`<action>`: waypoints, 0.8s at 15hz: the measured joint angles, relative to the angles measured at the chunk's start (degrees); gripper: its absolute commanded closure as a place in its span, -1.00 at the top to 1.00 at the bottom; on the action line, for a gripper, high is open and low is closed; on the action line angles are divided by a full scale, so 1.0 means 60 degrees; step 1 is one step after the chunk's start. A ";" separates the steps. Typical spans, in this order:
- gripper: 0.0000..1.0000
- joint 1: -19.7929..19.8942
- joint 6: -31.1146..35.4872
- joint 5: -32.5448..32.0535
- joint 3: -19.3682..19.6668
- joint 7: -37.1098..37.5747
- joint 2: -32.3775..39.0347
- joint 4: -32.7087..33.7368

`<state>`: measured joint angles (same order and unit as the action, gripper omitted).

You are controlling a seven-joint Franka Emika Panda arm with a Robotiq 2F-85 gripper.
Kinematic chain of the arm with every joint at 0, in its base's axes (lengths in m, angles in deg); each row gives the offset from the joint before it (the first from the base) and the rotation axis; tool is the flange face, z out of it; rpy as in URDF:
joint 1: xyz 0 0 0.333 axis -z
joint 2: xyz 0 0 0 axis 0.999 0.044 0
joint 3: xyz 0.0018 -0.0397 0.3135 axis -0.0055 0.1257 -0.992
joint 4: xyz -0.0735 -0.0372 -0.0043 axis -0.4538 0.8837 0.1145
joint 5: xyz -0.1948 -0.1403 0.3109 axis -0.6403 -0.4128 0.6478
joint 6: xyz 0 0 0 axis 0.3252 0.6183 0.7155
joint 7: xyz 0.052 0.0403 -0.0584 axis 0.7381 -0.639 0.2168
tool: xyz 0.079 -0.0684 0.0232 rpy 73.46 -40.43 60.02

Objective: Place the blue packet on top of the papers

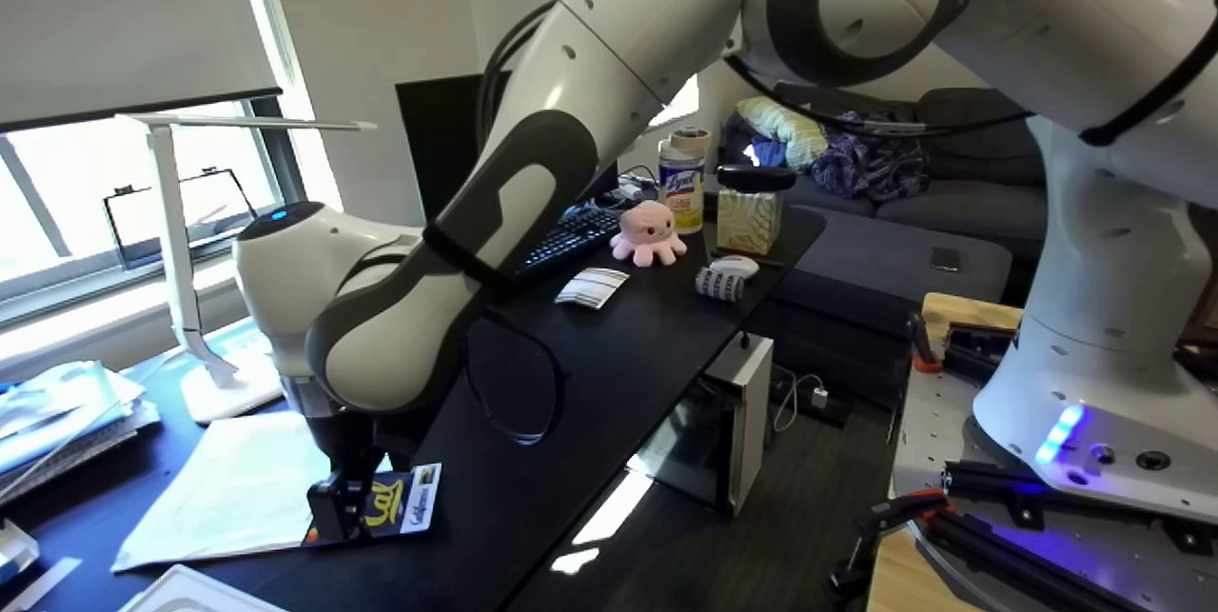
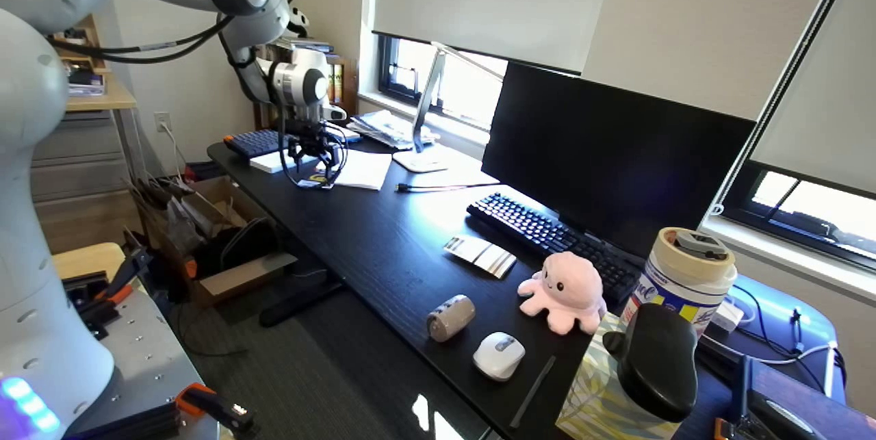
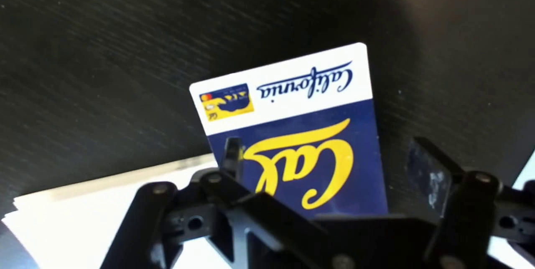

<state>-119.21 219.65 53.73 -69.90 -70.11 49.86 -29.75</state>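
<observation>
The blue packet (image 3: 313, 156), with a white end strip and yellow "Cal" lettering, lies flat on the dark desk in the wrist view. It shows in both exterior views (image 1: 388, 503) (image 2: 319, 180), partly behind the gripper. The white papers (image 3: 104, 214) lie beside it, also in both exterior views (image 1: 233, 488) (image 2: 366, 170); one packet side meets or overlaps their edge, but the gripper hides much of this. My gripper (image 3: 329, 160) is open over the packet, one finger above its blue part, the other beyond its far side. It shows in both exterior views (image 1: 343, 505) (image 2: 316, 158).
A white lamp (image 1: 228, 391) stands behind the papers, with a paper pile (image 1: 71, 417) farther over. A white tray (image 1: 195, 595) is near the papers. A monitor (image 2: 616, 152), keyboard (image 2: 547, 224), pink octopus (image 2: 564, 289) and mouse (image 2: 499, 356) are along the desk.
</observation>
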 measured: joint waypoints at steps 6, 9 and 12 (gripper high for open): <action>1.00 0.0257 -0.0404 0.0002 -0.0446 -0.1404 0.0038 0.0069; 1.00 0.0395 -0.0756 0.0002 -0.0471 -0.1811 0.0211 0.0346; 1.00 0.0658 -0.1257 0.0018 -0.0705 -0.2631 0.0507 0.0782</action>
<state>-115.26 212.11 53.83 -74.13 -85.90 52.90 -25.06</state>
